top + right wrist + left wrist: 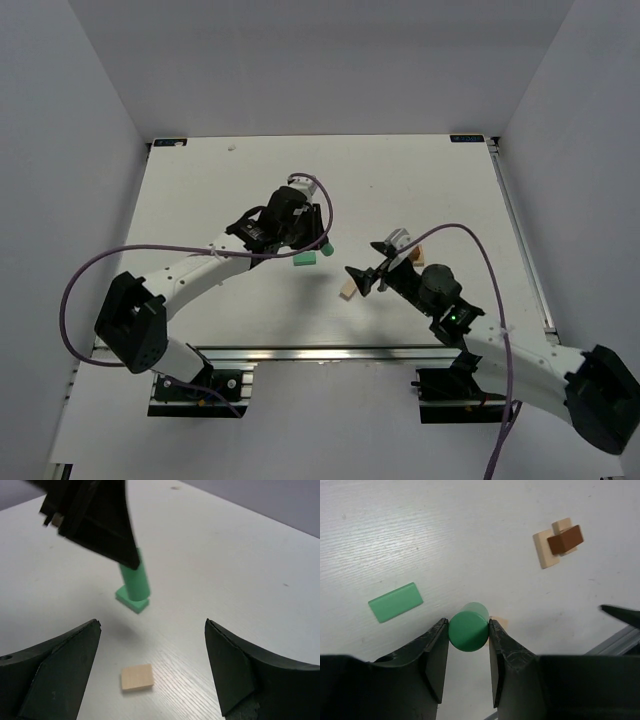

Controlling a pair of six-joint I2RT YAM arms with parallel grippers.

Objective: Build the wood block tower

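My left gripper [468, 626] is shut on a green cylinder [468, 628], held upright; it also shows in the top view [325, 247]. A flat green block [395, 601] lies on the table beside it. A small stack [559, 542] of two tan blocks with a dark brown block on top stands farther off. My right gripper [151, 625] is open and empty, hovering over a loose tan block [136, 677] that lies on the table. In the right wrist view the cylinder [136, 577] hangs from the left gripper's fingers [100, 525], in front of the green block [132, 601].
The white table [200, 190] has walls at the back and both sides. A metal rail [330, 352] with both arm bases runs along the near edge. The right gripper's tip [620, 614] reaches into the left wrist view.
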